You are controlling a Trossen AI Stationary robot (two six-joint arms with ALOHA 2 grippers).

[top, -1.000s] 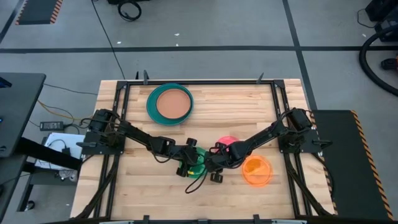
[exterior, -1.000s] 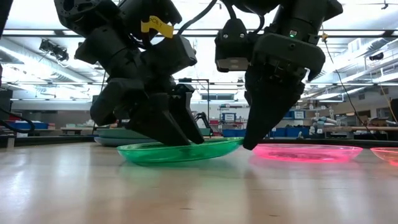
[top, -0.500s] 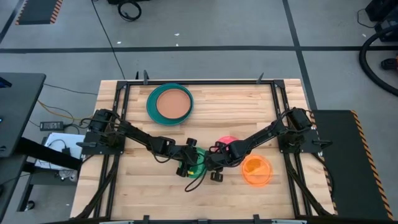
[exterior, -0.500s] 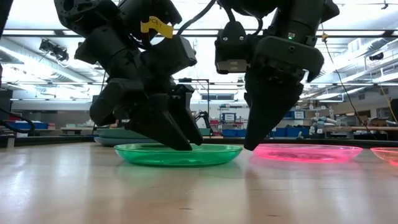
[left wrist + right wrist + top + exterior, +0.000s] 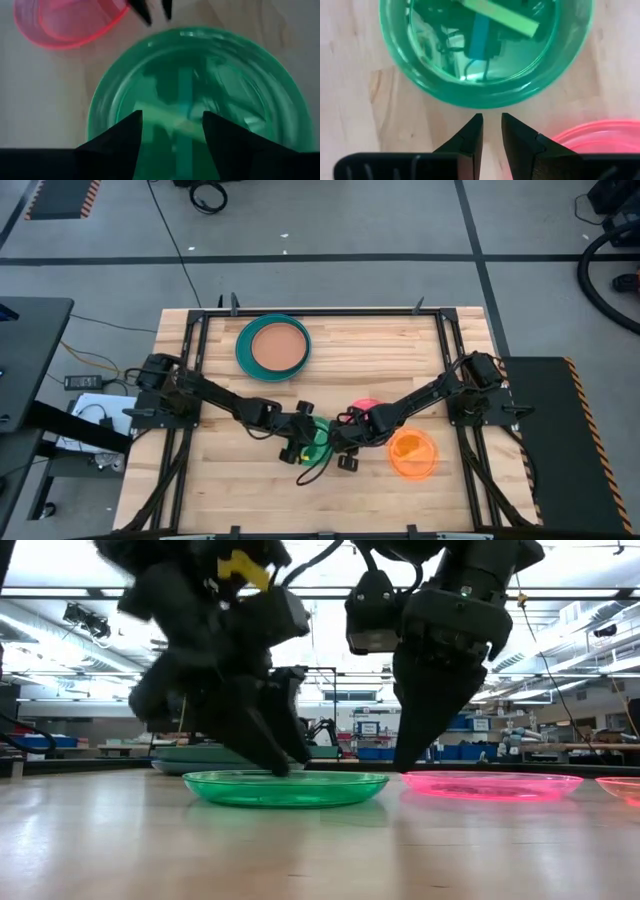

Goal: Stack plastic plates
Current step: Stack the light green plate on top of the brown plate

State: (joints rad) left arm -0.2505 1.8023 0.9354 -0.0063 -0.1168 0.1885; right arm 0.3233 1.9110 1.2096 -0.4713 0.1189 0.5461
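Plates sit in four spots on my table (image 5: 400, 350), and both arms have met over the green one. My left gripper (image 5: 172, 131) hangs low over the small green plate (image 5: 286, 787), its two dark fingers spread wide with nothing between them; from the left wrist view the green dish fills the space under and ahead of the tips, so the plate lies directly below the jaws rather than inside them. In the low view the green plate rests flat on the wood. My right gripper (image 5: 491, 127) stands just off that plate's rim, on the side toward the pink plate (image 5: 492, 785). Its fingers are drawn narrow, with only a slim gap of bare wood showing between the tips, and they hold nothing; the green rim lies just ahead of them and a curve of pink edge lies just beside one finger. I read the tips as close above the table between the green and pink plates, though I cannot tell whether they touch the wood. The orange plate (image 5: 412, 453) lies flat just beyond the pink one, on the far side of the right gripper from the green dish. Well apart from both sets of jaws, toward the back of the table, a tan-brown plate (image 5: 279, 347) sits nested inside a larger teal plate (image 5: 243, 347), whose rim rings it all round.
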